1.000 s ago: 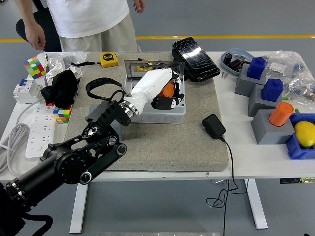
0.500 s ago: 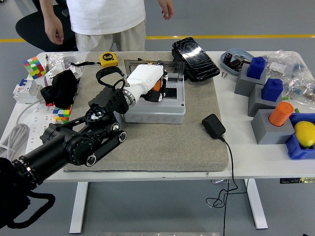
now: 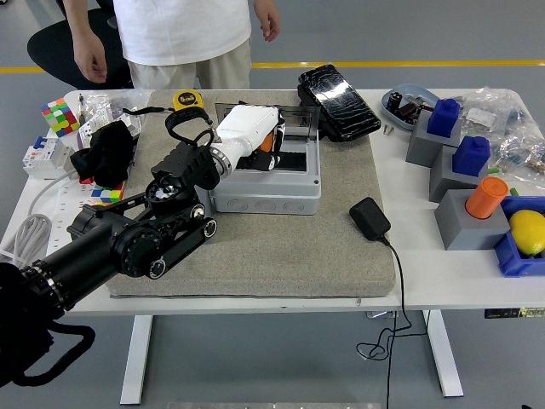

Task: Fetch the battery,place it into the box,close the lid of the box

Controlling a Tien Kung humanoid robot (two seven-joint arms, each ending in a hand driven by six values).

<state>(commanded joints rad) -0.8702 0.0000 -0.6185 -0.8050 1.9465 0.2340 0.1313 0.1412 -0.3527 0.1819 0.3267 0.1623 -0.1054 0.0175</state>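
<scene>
One grey plastic box (image 3: 266,183) sits on the grey felt mat (image 3: 281,247) toward the mat's far edge, its clear lid (image 3: 298,119) standing upright along the box's far side. Inside the open box a dark interior shows to the right of the hand. The robot's left hand (image 3: 254,136), white-shelled with black fingers (image 3: 274,153), hangs over the box's left half, its fingers curled down around an orange cylindrical battery (image 3: 267,143) that shows between them just above the box's rim. Whether the battery touches the box's floor cannot be told. At the table's right edge a blue tray (image 3: 511,256) holds a yellow lemon (image 3: 528,230). A person (image 3: 183,34) stands at the table's far side, hands hanging free.
</scene>
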